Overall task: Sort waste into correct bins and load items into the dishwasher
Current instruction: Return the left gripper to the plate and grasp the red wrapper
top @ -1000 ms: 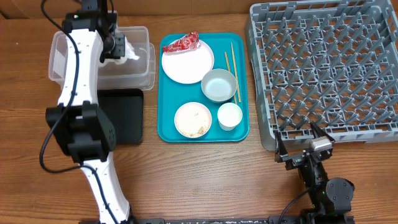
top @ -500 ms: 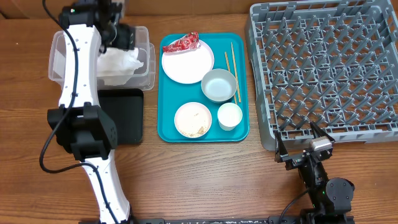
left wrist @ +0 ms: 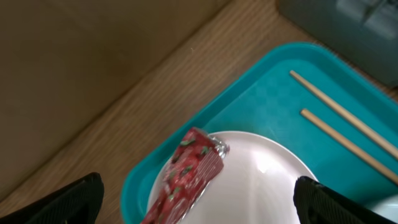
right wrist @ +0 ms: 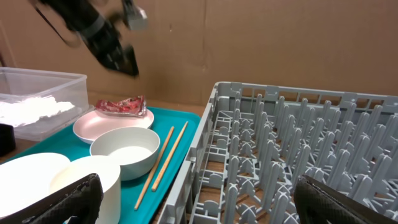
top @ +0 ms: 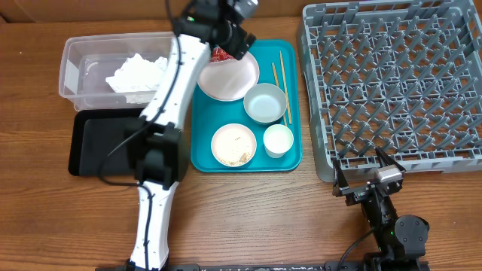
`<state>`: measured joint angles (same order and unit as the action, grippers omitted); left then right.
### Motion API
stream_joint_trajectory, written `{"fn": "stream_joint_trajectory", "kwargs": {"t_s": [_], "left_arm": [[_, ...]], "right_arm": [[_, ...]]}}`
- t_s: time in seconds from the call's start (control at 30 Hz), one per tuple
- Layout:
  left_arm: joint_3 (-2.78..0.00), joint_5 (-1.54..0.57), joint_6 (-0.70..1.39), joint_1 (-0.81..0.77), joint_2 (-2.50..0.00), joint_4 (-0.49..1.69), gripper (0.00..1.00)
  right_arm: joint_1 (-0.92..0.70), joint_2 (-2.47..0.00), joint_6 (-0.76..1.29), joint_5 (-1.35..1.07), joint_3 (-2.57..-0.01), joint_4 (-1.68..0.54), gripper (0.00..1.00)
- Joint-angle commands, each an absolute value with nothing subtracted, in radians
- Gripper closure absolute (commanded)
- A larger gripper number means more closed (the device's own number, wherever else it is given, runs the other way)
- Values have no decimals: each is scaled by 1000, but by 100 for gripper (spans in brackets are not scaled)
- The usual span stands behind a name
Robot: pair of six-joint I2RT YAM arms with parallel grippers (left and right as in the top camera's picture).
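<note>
A crumpled white napkin (top: 135,71) lies in the clear tub (top: 75,56). My left gripper (top: 233,34) hangs open and empty over the red wrapper (left wrist: 189,171), which rests on the far-left rim of the large plate (top: 230,79). The teal tray (top: 203,158) also carries a bowl (top: 265,103), a cup (top: 278,140), two chopsticks (top: 279,75) and a small plate (top: 234,144) with rice scraps. The grey dish rack (top: 392,83) fills the right side. My right gripper (top: 363,175) stands open at the rack's front edge, holding nothing.
The flat black tray (top: 105,147) lies in front of the clear tub, left of the teal tray. A brown cardboard wall (right wrist: 249,37) runs along the table's back. My left arm stretches from the front edge up across the table's left half.
The left gripper opened and let the napkin go into the clear tub, then swung right to above the red wrapper. The right arm has not moved.
</note>
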<state>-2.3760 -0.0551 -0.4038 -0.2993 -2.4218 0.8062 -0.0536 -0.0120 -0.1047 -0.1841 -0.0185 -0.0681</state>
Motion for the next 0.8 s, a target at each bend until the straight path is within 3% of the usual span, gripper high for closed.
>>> {"fn": "stream_joint_trajectory", "kwargs": {"t_s": [0.0, 0.4, 0.77], "left_arm": [[-2385, 34, -434, -290, -2499, 767, 2], [-2385, 25, -435, -269, -2600, 728, 7], [-2384, 21, -434, -269, -2629, 804, 23]], "right_arm": [[-51, -3, -97, -188, -8, -62, 0], [-51, -3, -98, -188, -8, -62, 0], [-51, -3, -98, -188, -8, -62, 0]]}}
